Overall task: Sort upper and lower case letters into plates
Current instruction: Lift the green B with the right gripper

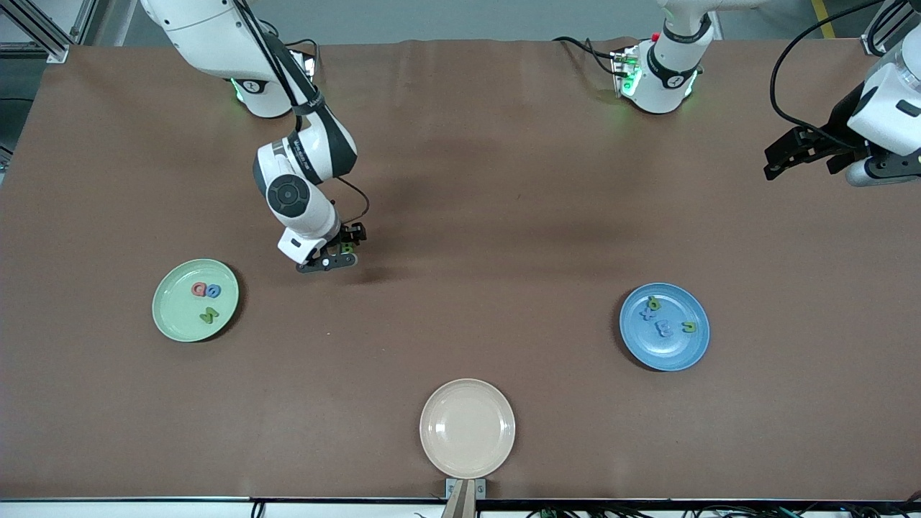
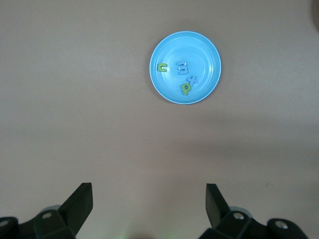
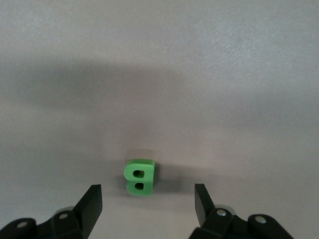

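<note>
Your right wrist view alone shows the green B (image 3: 140, 177) lying free between the right gripper's (image 3: 147, 201) spread fingers; left gripper (image 2: 149, 201) waits, released.

A robot lab: two arms bolted along a brown-covered table (image 1: 504, 180), aluminium framing (image 1: 43, 29) at the corner, cables (image 1: 791, 65) trailing off the edge.

White, rounded arm links with dark grey joint bands; black two-finger grippers, left gripper (image 1: 781, 164) and right gripper (image 1: 338, 255); black cables; green lights at both bases.
</note>
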Action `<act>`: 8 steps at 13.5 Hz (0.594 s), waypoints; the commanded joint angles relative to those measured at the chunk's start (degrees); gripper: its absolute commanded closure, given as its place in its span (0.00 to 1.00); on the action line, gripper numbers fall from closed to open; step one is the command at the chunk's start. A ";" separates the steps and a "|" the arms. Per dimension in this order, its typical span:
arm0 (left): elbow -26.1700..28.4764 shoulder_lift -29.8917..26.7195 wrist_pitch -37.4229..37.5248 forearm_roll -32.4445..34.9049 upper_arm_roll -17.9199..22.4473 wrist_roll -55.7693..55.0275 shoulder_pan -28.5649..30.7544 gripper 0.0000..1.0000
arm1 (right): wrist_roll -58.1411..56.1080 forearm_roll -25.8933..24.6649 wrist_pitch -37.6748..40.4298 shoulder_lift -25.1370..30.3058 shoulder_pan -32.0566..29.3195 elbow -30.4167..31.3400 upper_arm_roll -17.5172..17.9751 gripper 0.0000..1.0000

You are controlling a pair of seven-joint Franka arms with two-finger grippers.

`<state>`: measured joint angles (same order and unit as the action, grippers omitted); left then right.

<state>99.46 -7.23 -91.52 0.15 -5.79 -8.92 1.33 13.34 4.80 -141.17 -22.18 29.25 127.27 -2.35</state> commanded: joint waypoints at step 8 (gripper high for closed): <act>-0.23 0.03 -0.33 -0.15 -0.62 0.04 0.34 0.00 | 0.19 1.18 -3.32 -1.81 1.52 0.34 -0.20 0.44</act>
<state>99.46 -7.22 -91.57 0.15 -6.06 -8.94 1.30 13.35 4.81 -143.30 -23.58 30.25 127.27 -2.35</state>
